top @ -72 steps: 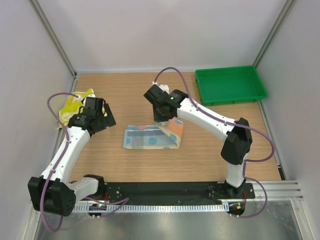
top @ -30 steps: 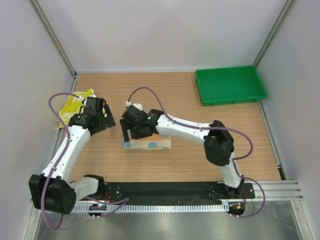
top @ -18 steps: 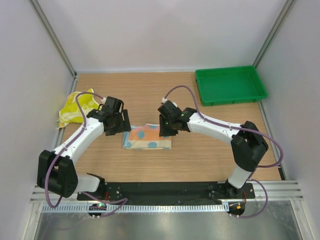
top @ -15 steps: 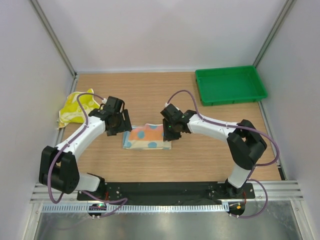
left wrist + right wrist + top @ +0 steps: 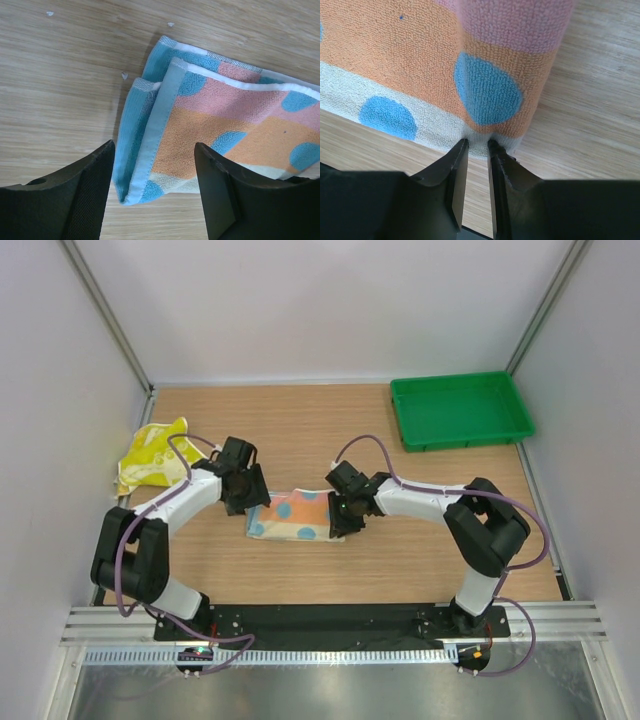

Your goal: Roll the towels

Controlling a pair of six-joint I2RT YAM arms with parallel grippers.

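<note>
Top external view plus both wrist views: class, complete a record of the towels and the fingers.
blue towel: folded flat, mid-scene, not rolled
yellow towel: crumpled, far left, untouched
left gripper: fingers open, over blue towel's end
right gripper: fingers nearly shut, pinching blue towel's edge
green tray: far right corner

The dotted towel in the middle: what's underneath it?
Its own folded layers: the left wrist view shows blue edges beneath the orange-pink top face of the towel. Bare wooden table surrounds it. Whatever lies beneath the lowest layer is covered.
</note>
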